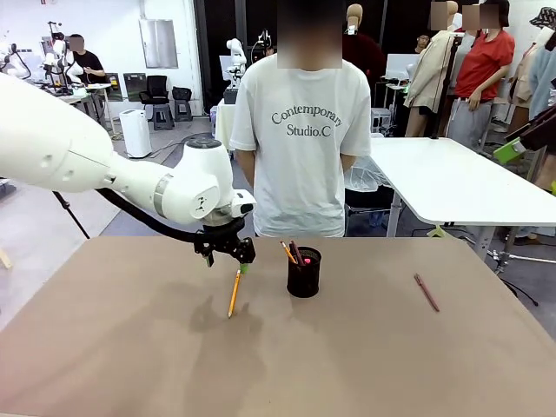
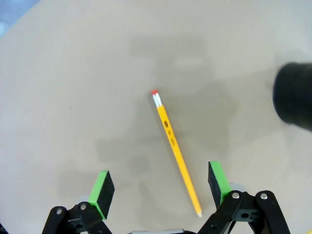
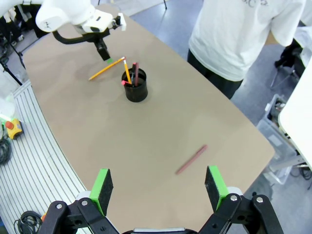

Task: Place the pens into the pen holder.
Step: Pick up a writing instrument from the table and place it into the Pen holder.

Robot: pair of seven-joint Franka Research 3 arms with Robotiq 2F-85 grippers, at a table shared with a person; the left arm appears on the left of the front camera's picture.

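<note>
Logged left gripper (image 1: 244, 261) low over the desk (image 1: 104, 347), left of the pen holder (image 1: 304, 274), jaws spread wide and gripping nothing. From the left wrist view, noted both green pads (image 2: 103, 187) apart with bare desk (image 2: 73, 73) between them. Noted a yellow pencil (image 2: 175, 151) lying flat there, its sharpened point between the pads and nearer one of them; cannot tell whether it touches. Saw the red eraser end pointing away from the gripper (image 2: 160, 185).

In the front view, found the same yellow pencil (image 1: 234, 294) on the desk just left of the holder, far end under the gripper tips, near end toward the robot's side.

Marked the pen holder, a black mesh cup, upright near the desk's middle. Counted more than two sticks inside, leaning: a second yellow pencil (image 1: 287, 252), dark maroon pens and one with a pink end (image 1: 297, 254).

Spotted a maroon pen (image 1: 426, 293) flat on the desk, well apart to the right of the holder.

From the right wrist view, recorded right gripper (image 3: 159, 183) high above the desk (image 3: 146, 126), jaws fully spread, empty. Below it, saw the maroon pen (image 3: 191, 159), and farther off the holder (image 3: 136, 90) and the loose pencil (image 3: 106, 68).

Noted a person in a white T-shirt (image 1: 300, 148) standing at the far edge.
</note>
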